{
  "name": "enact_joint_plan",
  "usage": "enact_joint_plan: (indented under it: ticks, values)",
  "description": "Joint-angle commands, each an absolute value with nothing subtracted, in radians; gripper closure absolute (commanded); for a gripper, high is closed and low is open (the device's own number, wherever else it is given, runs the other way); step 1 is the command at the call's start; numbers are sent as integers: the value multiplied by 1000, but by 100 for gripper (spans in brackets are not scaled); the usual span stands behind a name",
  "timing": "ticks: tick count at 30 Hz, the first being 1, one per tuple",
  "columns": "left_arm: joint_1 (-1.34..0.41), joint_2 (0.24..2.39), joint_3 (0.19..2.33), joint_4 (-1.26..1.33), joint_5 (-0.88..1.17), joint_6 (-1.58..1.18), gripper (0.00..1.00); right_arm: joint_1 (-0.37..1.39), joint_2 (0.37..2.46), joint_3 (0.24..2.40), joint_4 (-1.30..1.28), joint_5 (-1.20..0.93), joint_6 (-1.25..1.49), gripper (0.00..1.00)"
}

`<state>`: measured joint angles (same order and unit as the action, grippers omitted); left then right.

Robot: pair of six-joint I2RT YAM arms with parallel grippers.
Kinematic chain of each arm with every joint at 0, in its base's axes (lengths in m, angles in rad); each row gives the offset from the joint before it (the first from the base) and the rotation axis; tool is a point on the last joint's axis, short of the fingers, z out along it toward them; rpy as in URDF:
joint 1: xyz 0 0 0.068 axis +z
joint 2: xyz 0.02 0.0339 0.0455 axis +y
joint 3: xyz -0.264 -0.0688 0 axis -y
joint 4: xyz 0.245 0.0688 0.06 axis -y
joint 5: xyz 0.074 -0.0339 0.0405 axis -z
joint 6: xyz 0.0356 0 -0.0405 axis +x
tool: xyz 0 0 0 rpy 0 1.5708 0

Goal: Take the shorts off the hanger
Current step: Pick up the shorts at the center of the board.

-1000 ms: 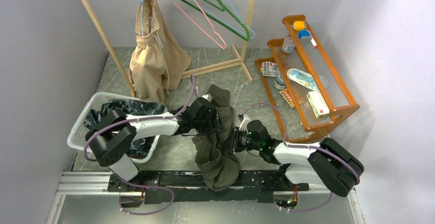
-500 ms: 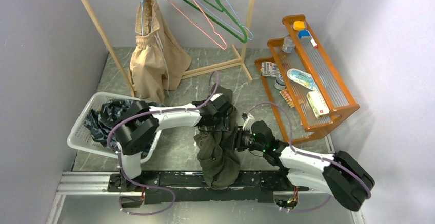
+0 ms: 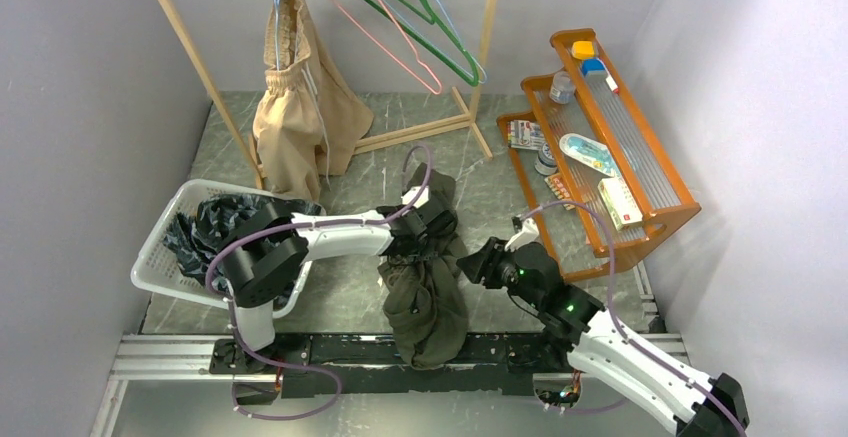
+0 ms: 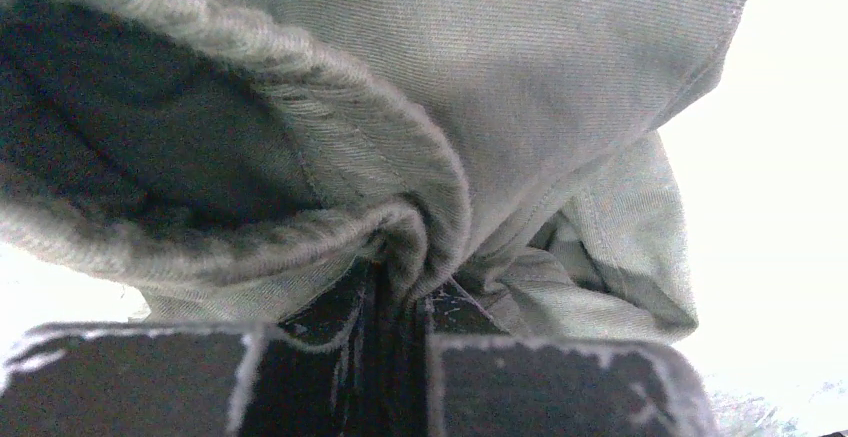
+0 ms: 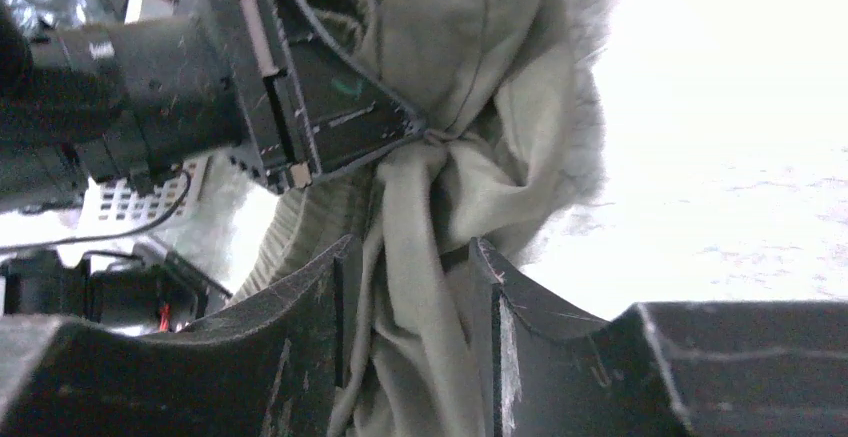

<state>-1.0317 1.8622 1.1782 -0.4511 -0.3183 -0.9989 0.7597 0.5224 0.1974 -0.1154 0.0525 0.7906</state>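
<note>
Two arms reach inward, meeting over worktop (image 3: pixel 340 297) | left tool (image 4: pixel 400 297) clamped on olive shorts (image 3: pixel 425 307) | right tool (image 5: pixel 410 277) apart, cloth beyond fingers (image 5: pixel 320 302) | shorts drape to near edge | basket (image 3: pixel 160 242) left, shelf (image 3: pixel 660 192) right, both apart.

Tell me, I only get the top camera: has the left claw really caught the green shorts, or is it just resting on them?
Observer: Caught. In the left wrist view the left gripper is shut on a fold of the green shorts, right by a thick gathered edge.
Operator: And the right claw? From above it just looks close to the cloth.
Observer: In the right wrist view the right gripper is open, and the cloth lies beyond its fingers.
Operator: Does that camera see the other claw too?
Observer: Yes, the left gripper's tip pinches the cloth just above those fingers.
</note>
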Motion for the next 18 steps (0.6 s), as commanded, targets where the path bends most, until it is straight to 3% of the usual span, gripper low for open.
enact_joint_plan:
  ticks: [1, 18]
  values:
    - [-1029, 1870, 1093, -565, -385, -994, 93, 762, 501, 250, -255, 216, 790, 53]
    - [-1037, 1201, 1114, -1001, -695, -1212, 93, 761, 655, 246, -107, 176, 822, 53]
